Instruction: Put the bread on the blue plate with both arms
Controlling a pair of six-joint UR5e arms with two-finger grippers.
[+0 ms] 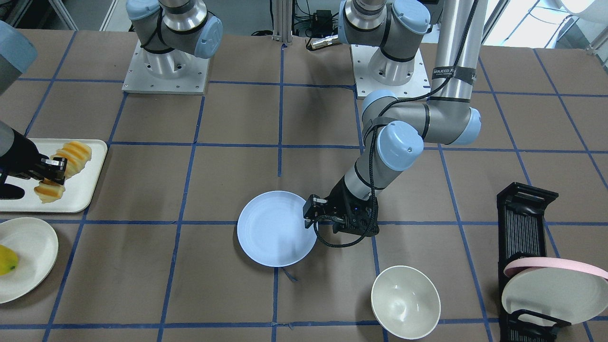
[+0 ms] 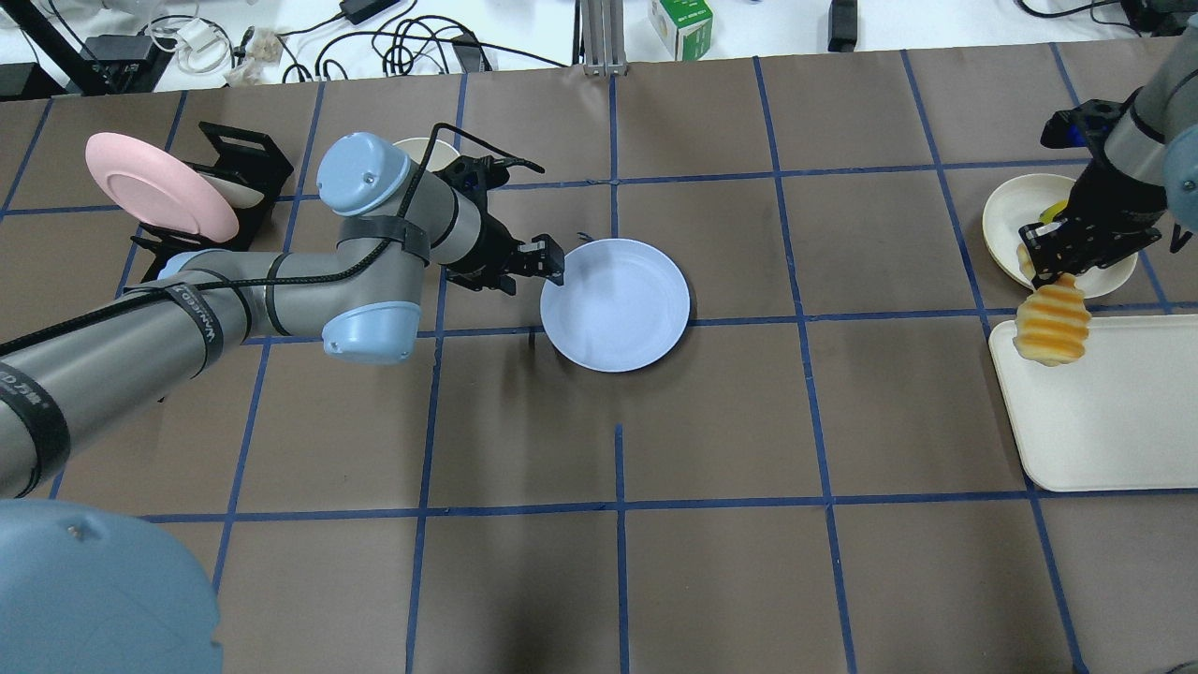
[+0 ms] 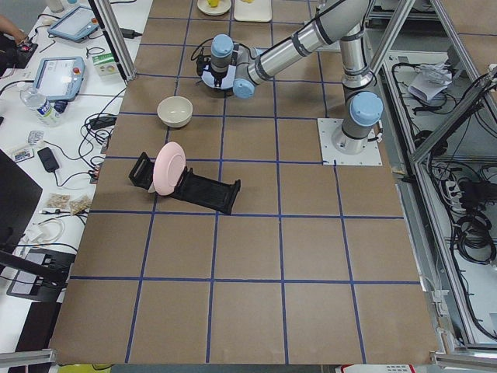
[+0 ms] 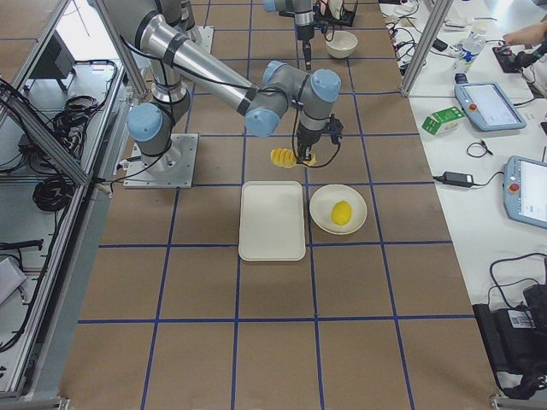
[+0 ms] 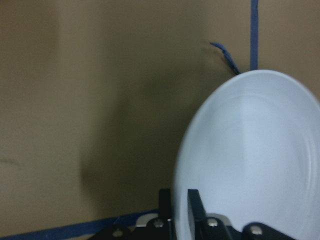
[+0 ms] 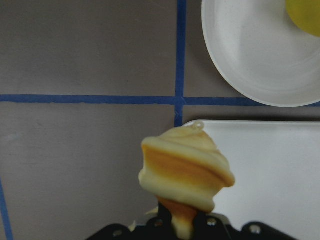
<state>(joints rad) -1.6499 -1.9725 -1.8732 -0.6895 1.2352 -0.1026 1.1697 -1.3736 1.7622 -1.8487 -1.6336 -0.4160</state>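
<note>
The bread [image 2: 1053, 323], a ridged orange and pale yellow loaf, hangs from my right gripper [image 2: 1053, 271], which is shut around its middle. It is held above the far-left corner of the white tray [image 2: 1095, 412]. It also shows in the right wrist view [image 6: 185, 170] and in the front view [image 1: 66, 166]. The blue plate [image 2: 618, 304] is at the table's middle. My left gripper [image 2: 552, 267] is shut on its left rim; the left wrist view shows the fingers [image 5: 192, 202] clamped on the plate's edge [image 5: 250, 160]. I cannot tell if the plate is off the table.
A cream plate [image 1: 33, 256] with a yellow-green fruit [image 1: 7, 260] lies beside the tray [image 1: 90, 185]. A white bowl [image 1: 405, 301] stands behind the left arm. A black dish rack [image 1: 522, 228] holds a pink-rimmed plate [image 1: 555, 285] at the far left end.
</note>
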